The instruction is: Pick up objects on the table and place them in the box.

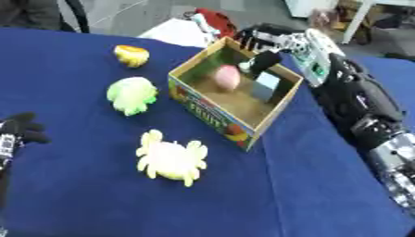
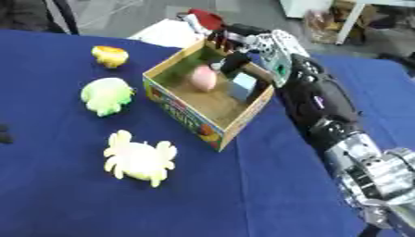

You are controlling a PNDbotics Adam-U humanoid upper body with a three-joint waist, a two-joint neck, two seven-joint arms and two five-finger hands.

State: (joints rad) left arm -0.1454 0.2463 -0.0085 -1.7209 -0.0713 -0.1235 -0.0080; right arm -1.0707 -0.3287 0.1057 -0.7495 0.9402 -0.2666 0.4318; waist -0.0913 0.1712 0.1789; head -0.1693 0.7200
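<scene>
Right hand (image 1: 263,58) over box (image 1: 212,116) far corner, fingers curled down beside pink toy (image 1: 228,76) — they are not pinching it. Pink toy sits inside box; we judge this placing step. Left hand (image 1: 18,127) idle at left edge, fingers open, empty. On cloth wait orange toy (image 1: 131,55), green toy (image 1: 133,94), yellow crab (image 1: 171,159). Next we need hand lifted out — then reach to crab, nearest.

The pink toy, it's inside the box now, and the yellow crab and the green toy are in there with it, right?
Not quite. The pink toy is inside the box, but the yellow crab and green toy lie on the blue table outside it, as the left eye view shows.
</scene>
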